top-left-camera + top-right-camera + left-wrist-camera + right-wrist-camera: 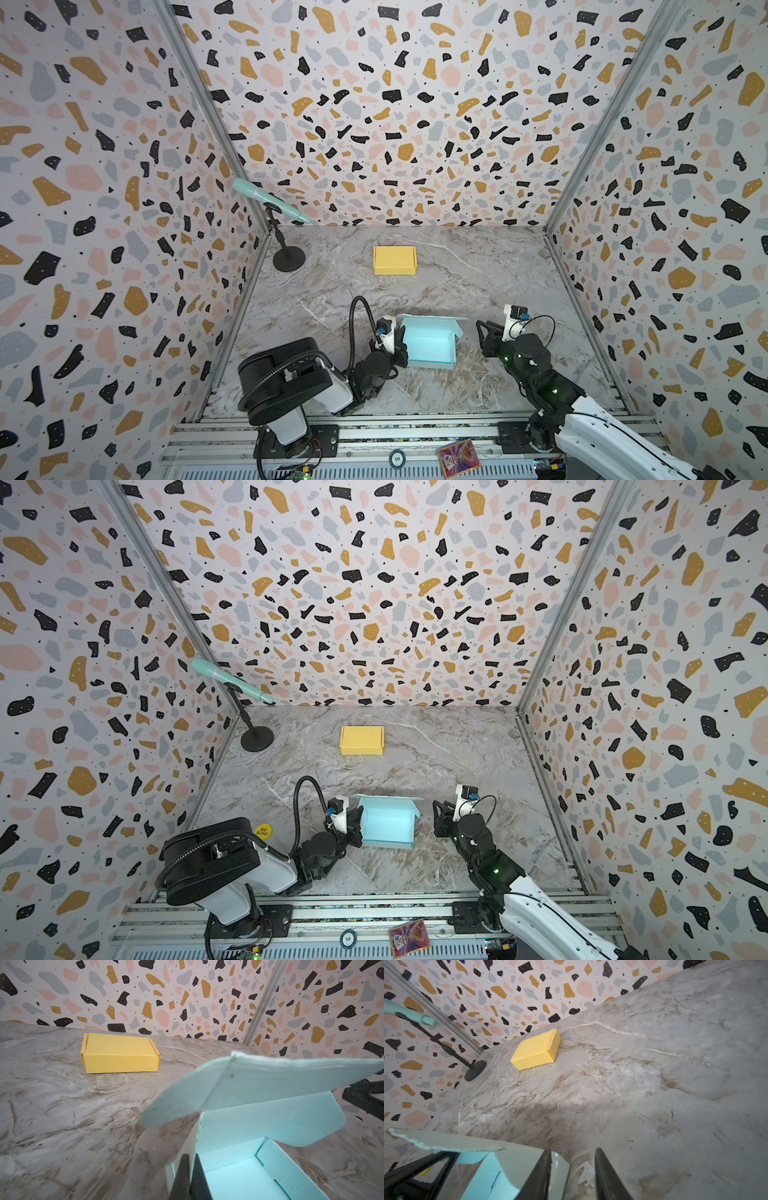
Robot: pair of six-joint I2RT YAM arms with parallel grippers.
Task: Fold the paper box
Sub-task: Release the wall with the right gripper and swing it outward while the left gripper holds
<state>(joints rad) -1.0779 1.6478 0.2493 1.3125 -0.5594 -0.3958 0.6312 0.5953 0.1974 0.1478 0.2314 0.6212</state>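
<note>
The paper box (430, 347) lay near the table's (457, 270) front edge, lid (432, 322) half raised. Its left wall was pinched by the closed left jaws; the right jaws stood part open, empty, beside it. Light, easily creased card was judged best taken at the lid's edge.

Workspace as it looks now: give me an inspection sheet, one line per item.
Surface: marble tabletop, no spills seen.
Job's things: blue box near the front, lid open; yellow box farther back, closed.
Clutter: microphone on a stand at the back left; poker chip and card on the front rail.
Grippers: left gripper shut on the blue box's side wall; right gripper open beside the box, holding nothing.
Cables: black hose loops above the left arm; thin wire at the right wrist.
Surroundings: terrazzo-patterned walls on three sides.
</note>
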